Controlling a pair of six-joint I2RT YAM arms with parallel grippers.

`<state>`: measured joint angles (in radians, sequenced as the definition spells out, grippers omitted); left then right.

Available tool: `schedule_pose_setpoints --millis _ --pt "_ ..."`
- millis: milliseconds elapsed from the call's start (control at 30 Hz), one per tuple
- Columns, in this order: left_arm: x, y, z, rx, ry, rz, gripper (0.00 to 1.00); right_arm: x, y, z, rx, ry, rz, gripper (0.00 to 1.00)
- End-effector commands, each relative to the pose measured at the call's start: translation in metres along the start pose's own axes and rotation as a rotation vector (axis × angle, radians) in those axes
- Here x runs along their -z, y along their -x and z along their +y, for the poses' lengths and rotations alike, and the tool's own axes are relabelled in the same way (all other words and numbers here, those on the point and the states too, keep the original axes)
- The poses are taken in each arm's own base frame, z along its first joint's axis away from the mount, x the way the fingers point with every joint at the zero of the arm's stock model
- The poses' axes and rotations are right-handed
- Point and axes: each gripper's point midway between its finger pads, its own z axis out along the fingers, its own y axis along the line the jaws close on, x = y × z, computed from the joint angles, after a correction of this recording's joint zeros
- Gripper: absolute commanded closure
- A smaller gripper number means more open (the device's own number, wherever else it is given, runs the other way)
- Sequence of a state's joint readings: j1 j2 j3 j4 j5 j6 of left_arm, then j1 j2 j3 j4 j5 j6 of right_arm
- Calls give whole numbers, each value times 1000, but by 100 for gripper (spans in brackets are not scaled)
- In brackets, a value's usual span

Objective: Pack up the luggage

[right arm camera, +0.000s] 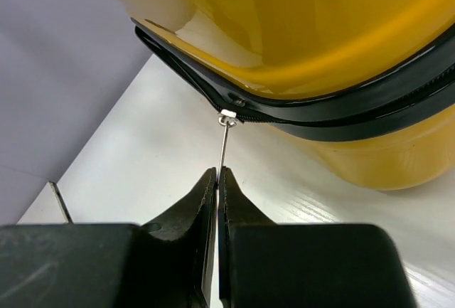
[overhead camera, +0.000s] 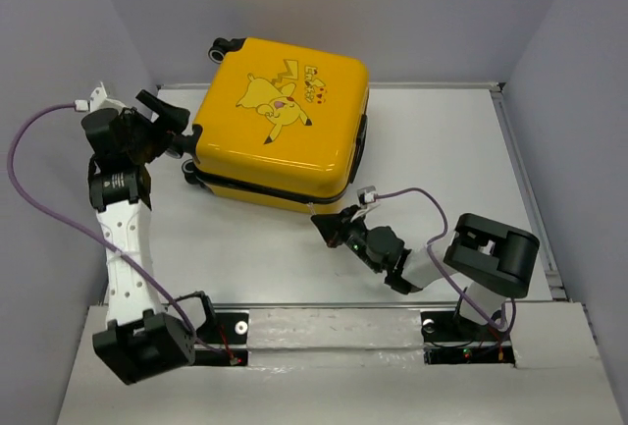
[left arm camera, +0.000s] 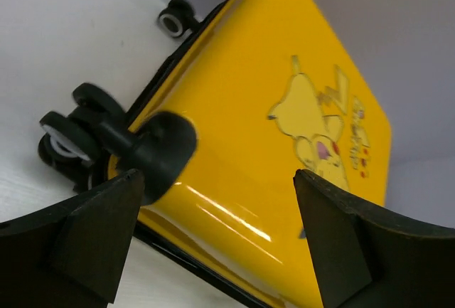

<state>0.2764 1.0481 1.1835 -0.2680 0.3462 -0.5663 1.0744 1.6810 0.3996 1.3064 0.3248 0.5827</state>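
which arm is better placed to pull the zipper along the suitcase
Right: the right gripper is shut on the zipper pull at the luggage seam; the left gripper stands open beside a caster wheel, holding nothing.

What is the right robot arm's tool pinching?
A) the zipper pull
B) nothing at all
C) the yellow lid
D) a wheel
A: the right tool is shut on the thin metal zipper pull, which hangs from the black zipper of the suitcase.
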Motion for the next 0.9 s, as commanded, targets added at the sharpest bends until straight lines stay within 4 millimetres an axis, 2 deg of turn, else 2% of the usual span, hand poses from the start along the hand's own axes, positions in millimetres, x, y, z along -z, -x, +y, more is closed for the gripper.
schedule_pose_setpoints --millis 0,100,133,300,400,733,867 --pt "-34 -6 51 155 111 10 1 14 -12 24 27 109 89 93" --pt "-51 -14 64 188 131 56 1 15 -13 27 30 123 98 93" --pt "-63 -23 73 212 150 100 1 15 -14 27 33 123 98 93" --pt "-82 -20 91 238 193 64 1 17 -18 26 31 129 112 93" --pt "-95 -30 98 266 193 107 1 18 -21 24 33 128 122 93" --pt "-125 -38 100 361 130 123 3 17 -30 23 35 137 146 93" --pt "-129 -41 92 387 80 111 15 19 -30 22 34 135 149 93"
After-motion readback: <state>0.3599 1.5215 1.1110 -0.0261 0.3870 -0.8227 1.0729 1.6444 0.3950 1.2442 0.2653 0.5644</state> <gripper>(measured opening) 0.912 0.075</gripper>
